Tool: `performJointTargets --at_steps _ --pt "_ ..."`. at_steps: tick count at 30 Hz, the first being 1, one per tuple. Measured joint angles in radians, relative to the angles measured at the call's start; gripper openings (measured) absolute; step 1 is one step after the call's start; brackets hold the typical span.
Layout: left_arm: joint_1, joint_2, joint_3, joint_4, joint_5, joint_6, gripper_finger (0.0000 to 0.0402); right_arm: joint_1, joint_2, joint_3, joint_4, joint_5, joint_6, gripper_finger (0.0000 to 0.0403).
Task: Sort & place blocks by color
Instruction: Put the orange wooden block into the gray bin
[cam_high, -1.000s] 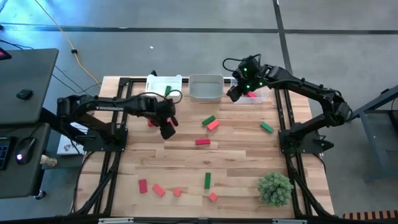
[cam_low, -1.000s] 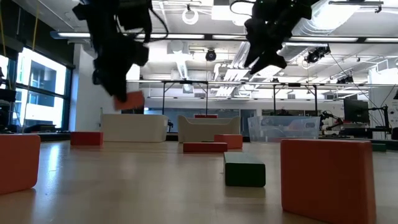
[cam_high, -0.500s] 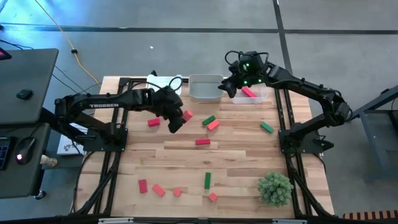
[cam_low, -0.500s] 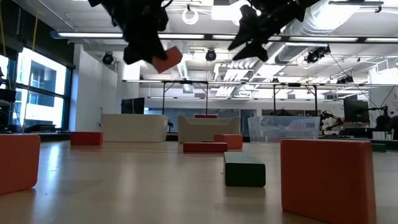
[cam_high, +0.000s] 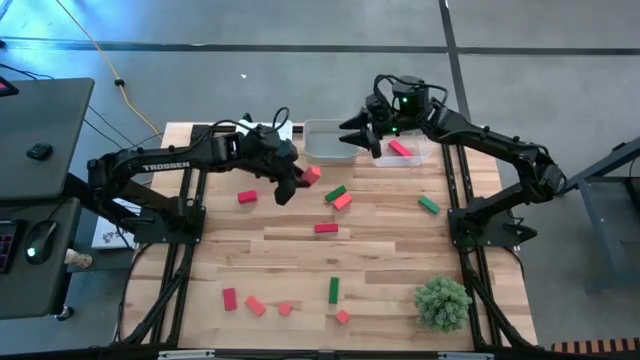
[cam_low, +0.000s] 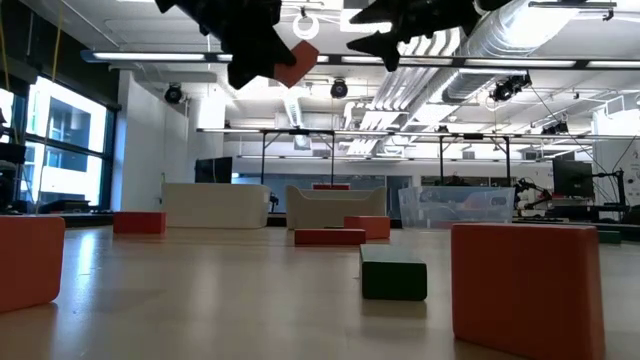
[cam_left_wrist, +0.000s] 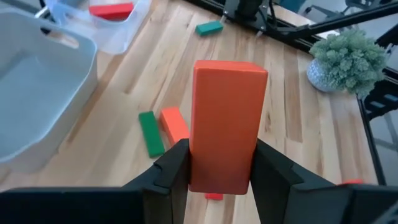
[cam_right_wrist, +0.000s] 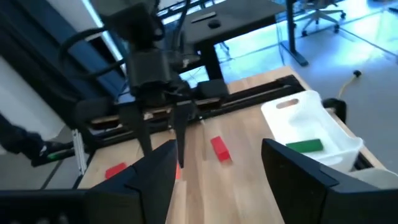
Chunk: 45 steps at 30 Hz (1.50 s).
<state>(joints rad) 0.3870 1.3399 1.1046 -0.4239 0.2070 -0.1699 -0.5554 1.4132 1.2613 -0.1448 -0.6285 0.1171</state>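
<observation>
A pale wooden tabletop (cam_high: 380, 250) carries three trays along its far edge: a white tray (cam_high: 258, 133) on the left, a grey tray (cam_high: 330, 141) in the middle and a clear tray (cam_high: 412, 158) on the right. A bushy green plant ball (cam_high: 442, 302) sits at the near right corner. Left of the tabletop stands a dark desk (cam_high: 40, 130) with a computer mouse (cam_high: 38, 240) near its edge. A yellow cable (cam_high: 100, 50) trails across the grey floor (cam_high: 300, 25).
</observation>
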Motion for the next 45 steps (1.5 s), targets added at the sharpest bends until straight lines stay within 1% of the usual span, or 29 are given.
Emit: performJointTargets --at_steps 6,19,21,28,37,45 --pt "-0.001 0.000 0.000 0.031 -0.002 0.015 0.0113 0.078 0.000 0.000 0.000 0.001 -0.071 0.0225" --pt "-0.012 0.000 0.000 0.036 -0.005 0.081 0.0113 0.220 0.001 0.000 0.000 0.164 -0.074 0.0225" --pt "-0.021 0.000 0.000 0.055 -0.005 0.090 0.0113 0.233 0.001 0.000 0.000 0.170 -0.074 0.0225" --pt "-0.049 0.000 0.000 0.161 -0.004 0.095 0.0113 0.268 0.002 0.000 0.000 0.231 -0.071 0.0225" --pt "-0.055 0.000 0.000 0.210 -0.006 0.095 0.0113 0.271 0.002 0.000 0.000 0.230 -0.028 0.0225" --pt "-0.053 0.000 -0.001 0.301 -0.009 0.094 0.0113 0.271 0.002 0.000 0.000 0.226 -0.021 0.0225"
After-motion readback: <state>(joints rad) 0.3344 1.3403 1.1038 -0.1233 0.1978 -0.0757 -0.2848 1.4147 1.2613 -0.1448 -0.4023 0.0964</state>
